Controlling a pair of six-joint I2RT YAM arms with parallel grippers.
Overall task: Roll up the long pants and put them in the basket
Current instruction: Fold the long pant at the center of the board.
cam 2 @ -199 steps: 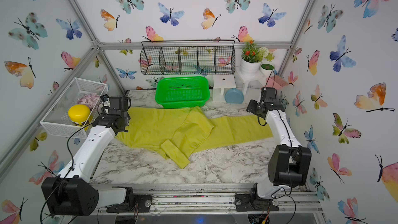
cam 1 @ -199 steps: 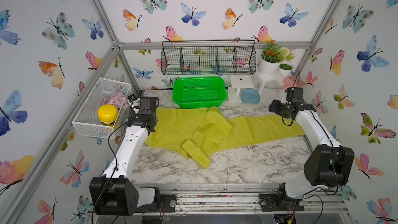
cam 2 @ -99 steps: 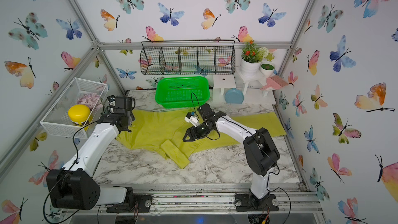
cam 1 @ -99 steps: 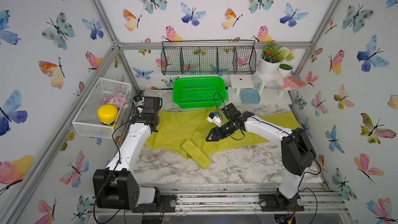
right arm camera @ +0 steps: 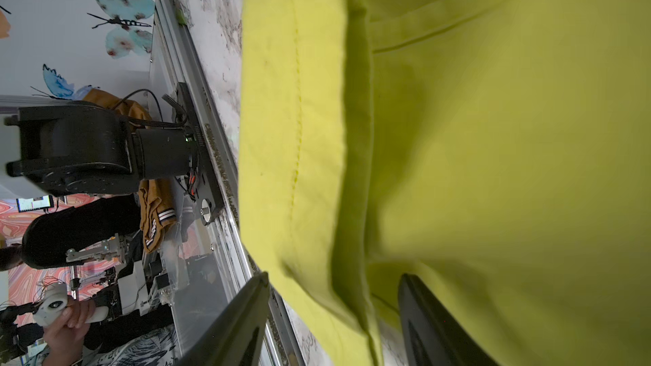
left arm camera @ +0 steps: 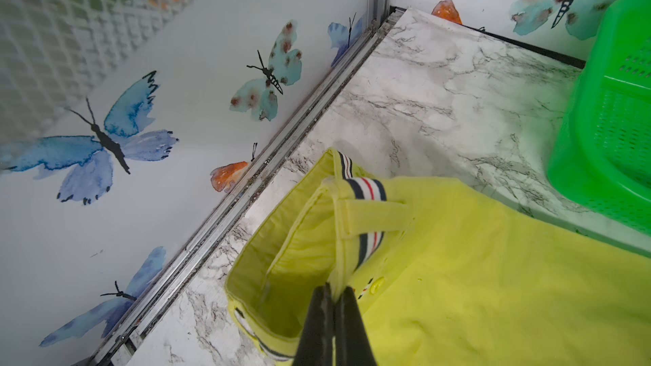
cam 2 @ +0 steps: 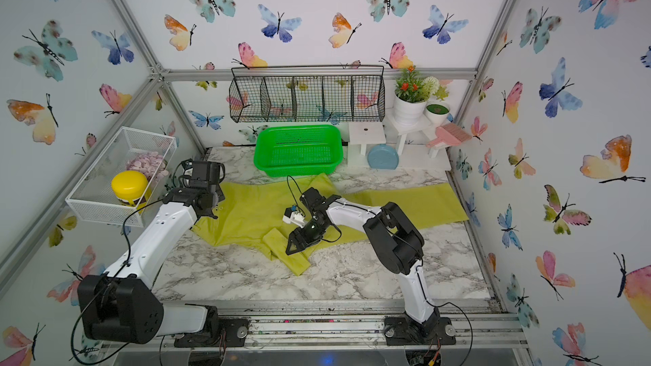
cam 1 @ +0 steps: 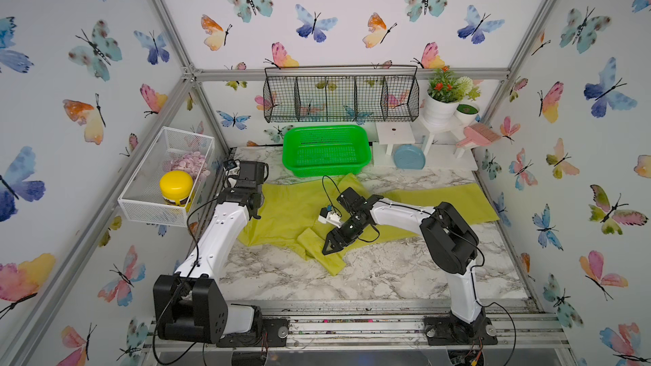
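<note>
1. Surface: marble-patterned tabletop (cam 1: 387, 276); butterfly-print walls (cam 1: 352, 12) around.
2. long pants (cam 1: 289, 213): mid-frame on tabletop; long axis left–right, waistband (left arm camera: 364, 188) left, one leg folded toward lower centre.
3. left gripper (left arm camera: 334, 292): pinches waistband.
4. right gripper (right arm camera: 334, 278): spread over folded leg.

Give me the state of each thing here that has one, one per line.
long pants: unrolled, lying on the table, one leg folded over.
left gripper: shut on the waistband.
right gripper: open, at the folded leg.
green basket: upright, empty.
black wire basket: hanging, empty.
white mesh basket: holding a yellow-lidded jar.
</note>
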